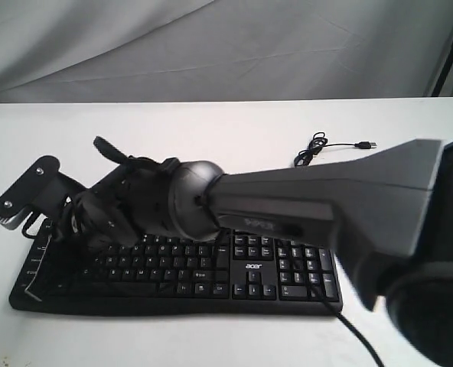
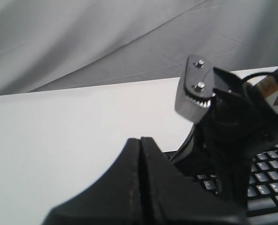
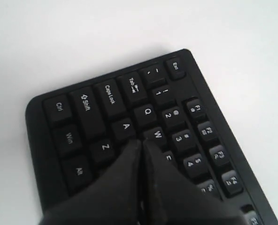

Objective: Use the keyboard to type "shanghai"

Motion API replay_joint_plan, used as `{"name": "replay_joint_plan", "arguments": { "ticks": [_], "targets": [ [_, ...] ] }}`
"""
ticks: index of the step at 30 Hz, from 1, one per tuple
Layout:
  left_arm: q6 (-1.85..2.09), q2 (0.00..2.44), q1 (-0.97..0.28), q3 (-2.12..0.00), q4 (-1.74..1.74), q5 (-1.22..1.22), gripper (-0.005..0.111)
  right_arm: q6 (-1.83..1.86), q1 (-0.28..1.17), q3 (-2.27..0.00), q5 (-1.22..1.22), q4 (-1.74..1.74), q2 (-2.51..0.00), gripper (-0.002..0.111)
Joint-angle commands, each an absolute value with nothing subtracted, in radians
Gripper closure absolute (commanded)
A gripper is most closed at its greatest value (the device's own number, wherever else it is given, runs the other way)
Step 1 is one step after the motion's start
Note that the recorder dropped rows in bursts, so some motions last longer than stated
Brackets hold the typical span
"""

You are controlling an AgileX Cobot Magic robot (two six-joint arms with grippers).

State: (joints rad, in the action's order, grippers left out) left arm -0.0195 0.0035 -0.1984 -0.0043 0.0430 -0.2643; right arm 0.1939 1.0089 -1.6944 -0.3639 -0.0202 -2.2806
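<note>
We are looking at a white worktop (image 1: 211,122) with a grey cloth backdrop (image 1: 211,46) hanging behind it. A thick grey right arm (image 1: 326,191) is reaching in from the right and crossing the middle toward the left. Under it, the keyboard (image 1: 249,269) is lying flat near the worktop's front edge, black and wide, with its number pad to the right. A thin black cable (image 1: 318,149) is lying coiled behind it. The right claw (image 3: 141,143) is pressing its two black fingers together, gripping nothing. Its tip is hanging over the keyboard's left end, between the A key (image 3: 126,125) and the W key (image 3: 158,135); we cannot tell whether it is touching a key. The left claw (image 2: 140,139) is likewise pinched tight and empty, hovering near the keyboard with bare worktop beyond its tip.
</note>
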Motion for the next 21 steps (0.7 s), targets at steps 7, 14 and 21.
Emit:
{"name": "replay_joint_plan", "arguments": {
  "ticks": [7, 14, 21],
  "targets": [
    [-0.022, 0.0, -0.202, 0.0, 0.044, -0.26, 0.107, 0.15, 0.951, -1.331, -0.159, -0.037, -2.1, 0.108],
    [-0.022, 0.0, -0.202, 0.0, 0.044, -0.26, 0.107, 0.15, 0.951, -1.309, -0.115, -0.037, -2.102, 0.108],
    [-0.022, 0.0, -0.202, 0.0, 0.044, -0.26, 0.107, 0.147, 0.951, -1.309, -0.102, -0.037, -2.102, 0.108]
  ]
}}
